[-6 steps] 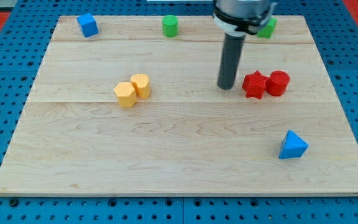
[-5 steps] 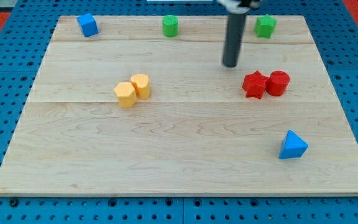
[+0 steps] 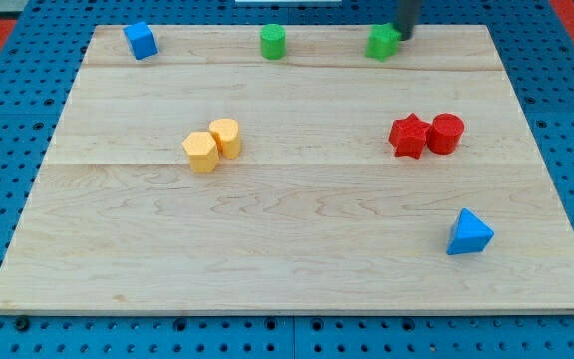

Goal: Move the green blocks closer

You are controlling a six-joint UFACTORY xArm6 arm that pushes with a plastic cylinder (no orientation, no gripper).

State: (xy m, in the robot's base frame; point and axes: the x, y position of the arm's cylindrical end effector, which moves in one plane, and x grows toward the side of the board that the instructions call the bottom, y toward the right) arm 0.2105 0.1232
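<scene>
Currently my tip [image 3: 403, 35] touches the right side of a green block [image 3: 383, 42] at the board's top edge; a green cylinder [image 3: 272, 42] sits well left. No claw fitted.

Eight small blocks lie on one pale wooden board [image 3: 297, 249]. Two are green: a green cylinder [image 3: 273, 42] and a green block [image 3: 383, 42] whose shape is hard to make out. Two are yellow: a yellow heart-shaped block and a yellow hexagonal block [image 3: 200, 152]. Two are red: a red star-shaped block [image 3: 408, 136] and a red cylinder [image 3: 445, 133]. Two are blue: a blue cube [image 3: 141, 40] and a blue triangular block [image 3: 468, 233].
</scene>
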